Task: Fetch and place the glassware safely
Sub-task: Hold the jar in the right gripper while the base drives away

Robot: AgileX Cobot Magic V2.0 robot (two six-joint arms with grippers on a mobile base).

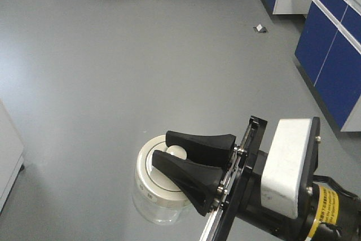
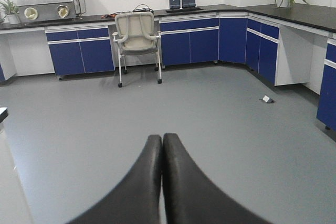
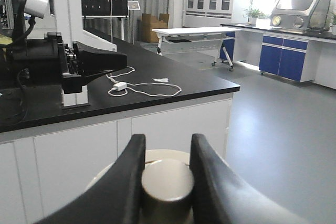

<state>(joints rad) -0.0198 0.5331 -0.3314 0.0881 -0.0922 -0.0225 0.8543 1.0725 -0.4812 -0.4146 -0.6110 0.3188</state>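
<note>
Because the right gripper (image 1: 167, 148) is clenched on the knob (image 3: 167, 182) of the jar (image 1: 155, 211), the glassware sits at that arm's fingertips. Its cream-white lid (image 1: 148, 165) lies just under the fingers (image 3: 127, 179), and the clear glass body is below the lid. The jar's long axis stands upright and crosses the fingers at about a right angle, so the whole load appears to hang from the knob alone. No support is visible under the jar, only grey floor (image 1: 141, 55), so it is judged to be carried clear of any surface. Beyond the jar in the right wrist view, and to its left, the black counter (image 3: 157, 77) is the nearest raised surface. A white cable (image 3: 142, 88) lies on it. The left gripper (image 2: 161, 139) is closed with its fingers touching and nothing between them. It is over that counter, well apart from the jar, so the right arm is the nearer one. Any set-down is judged to require keeping the jar's axis vertical. Farthest from the jar, blue cabinets (image 2: 189, 40) line the wall.
</note>
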